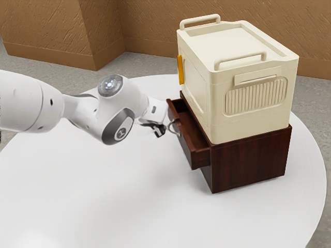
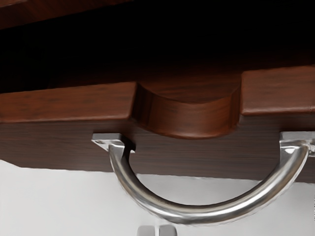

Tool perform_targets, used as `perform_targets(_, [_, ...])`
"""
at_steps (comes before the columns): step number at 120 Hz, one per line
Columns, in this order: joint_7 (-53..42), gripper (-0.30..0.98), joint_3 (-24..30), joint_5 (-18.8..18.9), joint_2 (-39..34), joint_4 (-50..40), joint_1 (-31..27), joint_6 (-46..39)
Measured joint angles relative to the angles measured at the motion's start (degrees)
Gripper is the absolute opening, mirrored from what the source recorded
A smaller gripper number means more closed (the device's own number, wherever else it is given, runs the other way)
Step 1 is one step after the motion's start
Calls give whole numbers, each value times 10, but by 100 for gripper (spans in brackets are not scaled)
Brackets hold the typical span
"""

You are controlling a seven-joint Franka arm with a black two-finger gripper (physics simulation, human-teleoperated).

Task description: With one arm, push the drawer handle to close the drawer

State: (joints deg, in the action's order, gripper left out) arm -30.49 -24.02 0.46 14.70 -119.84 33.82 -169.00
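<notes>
One open drawer (image 1: 199, 150), lined up for a push.
The step looks like final approach: the gripper (image 1: 159, 132) has its fingers together, empty, near the curved metal handle (image 2: 197, 213); next calls for a straight push cabinet-ward. The drawer juts from the wooden cabinet (image 1: 248, 160) toward the arm (image 1: 85, 111), its handle lengthwise along the front, bowed outward.
</notes>
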Motion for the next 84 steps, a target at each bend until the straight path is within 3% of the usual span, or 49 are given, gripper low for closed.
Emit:
perform_targets(62, [-2, -10, 20, -11, 64, 73, -5, -9])
perform_targets(72, [-2, -10, 63, -13, 72, 82, -42, -15])
perform_targets(84, [-2, -10, 75, -14, 77, 87, -54, -19])
